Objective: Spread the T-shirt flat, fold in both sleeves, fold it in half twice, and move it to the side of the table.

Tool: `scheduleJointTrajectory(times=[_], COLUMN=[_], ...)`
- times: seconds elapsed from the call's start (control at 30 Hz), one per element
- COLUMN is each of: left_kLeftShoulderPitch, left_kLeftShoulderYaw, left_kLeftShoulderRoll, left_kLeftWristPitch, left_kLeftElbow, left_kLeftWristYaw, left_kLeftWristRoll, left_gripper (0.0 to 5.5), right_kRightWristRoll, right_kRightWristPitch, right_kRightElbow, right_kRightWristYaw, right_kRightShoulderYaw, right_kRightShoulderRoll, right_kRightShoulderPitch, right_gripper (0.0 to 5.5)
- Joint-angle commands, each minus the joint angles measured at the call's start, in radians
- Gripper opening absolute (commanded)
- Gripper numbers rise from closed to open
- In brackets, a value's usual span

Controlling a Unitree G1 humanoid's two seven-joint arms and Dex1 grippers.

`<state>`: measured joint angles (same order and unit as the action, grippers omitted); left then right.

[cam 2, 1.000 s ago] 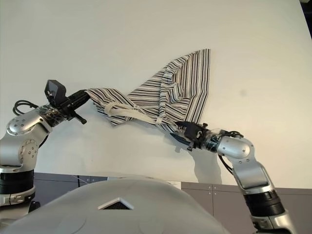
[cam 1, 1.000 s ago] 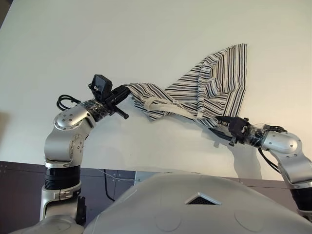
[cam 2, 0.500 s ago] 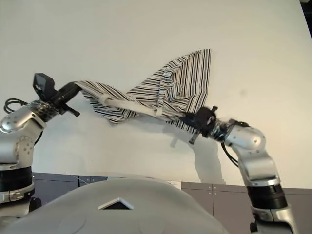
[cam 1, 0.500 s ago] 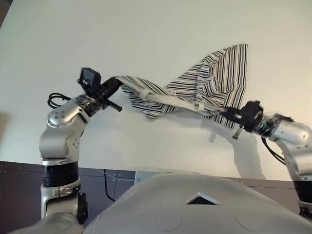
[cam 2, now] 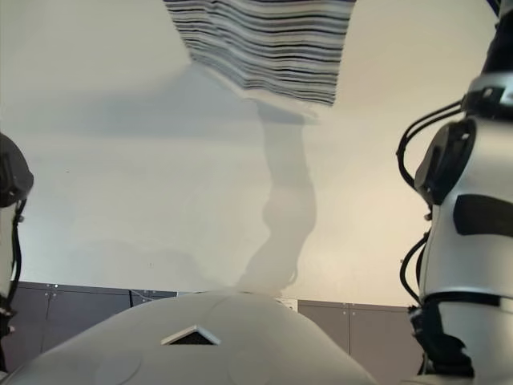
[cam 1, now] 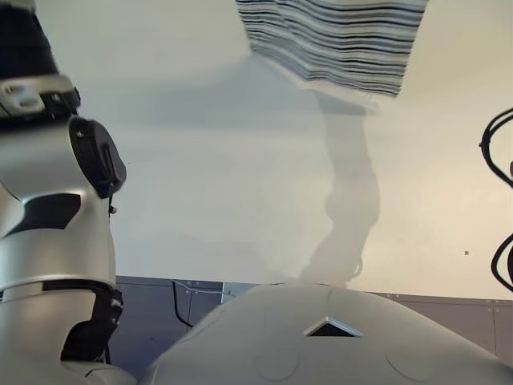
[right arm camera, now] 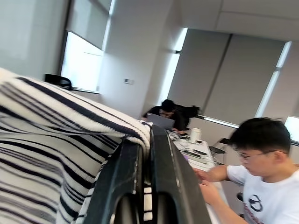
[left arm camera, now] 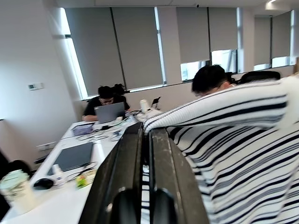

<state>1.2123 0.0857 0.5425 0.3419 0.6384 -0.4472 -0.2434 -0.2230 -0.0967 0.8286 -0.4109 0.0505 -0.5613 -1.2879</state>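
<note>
The black-and-white striped T-shirt hangs in the air over the white table, its lower edge dangling at the top of the eye views and its shadow falling on the tabletop. In the left wrist view my left gripper is shut on a bunched edge of the striped cloth. In the right wrist view my right gripper is likewise shut on a rolled edge of the shirt. Both arms are raised high, with the shirt stretched between them.
My left arm stands upright at the table's left front and my right arm at the right front, with loose black cables beside it. The table's front edge meets a dark panel below.
Both arms have swung up from table height, lifting the shirt off the surface. It was draped low between the grippers; now it hangs above the table.
</note>
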Motion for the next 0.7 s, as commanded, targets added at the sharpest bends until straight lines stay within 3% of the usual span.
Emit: scheduleJointTrajectory(times=[0.03,0.2,0.47,0.7], left_kLeftShoulderPitch=[0.183,0.266,0.389,0.358], left_kLeftShoulderYaw=[-0.091,-0.086,0.038,0.035], left_kLeftShoulderRoll=[-0.010,-0.074,-0.089,-0.101], left_kLeftWristPitch=[-0.213,-0.300,-0.351,-0.345], left_kLeftElbow=[0.423,0.636,0.654,0.660], left_kLeftWristYaw=[0.073,0.151,0.121,0.068], left_kLeftWristRoll=[0.189,0.257,0.193,0.217], left_gripper=[0.10,0.10,0.10,0.10], right_kRightWristRoll=[0.131,0.201,0.135,0.149], right_kRightWristPitch=[0.104,0.141,0.217,0.224], right_kRightElbow=[0.322,0.452,0.455,0.458], right_kRightWristYaw=[0.123,0.196,0.254,0.234], right_kRightShoulderYaw=[-0.035,-0.029,0.113,0.137], right_kRightShoulderRoll=[0.063,0.126,0.141,0.152], right_kRightShoulderPitch=[-0.143,-0.182,-0.264,-0.225], right_gripper=[0.14,0.14,0.14,0.14])
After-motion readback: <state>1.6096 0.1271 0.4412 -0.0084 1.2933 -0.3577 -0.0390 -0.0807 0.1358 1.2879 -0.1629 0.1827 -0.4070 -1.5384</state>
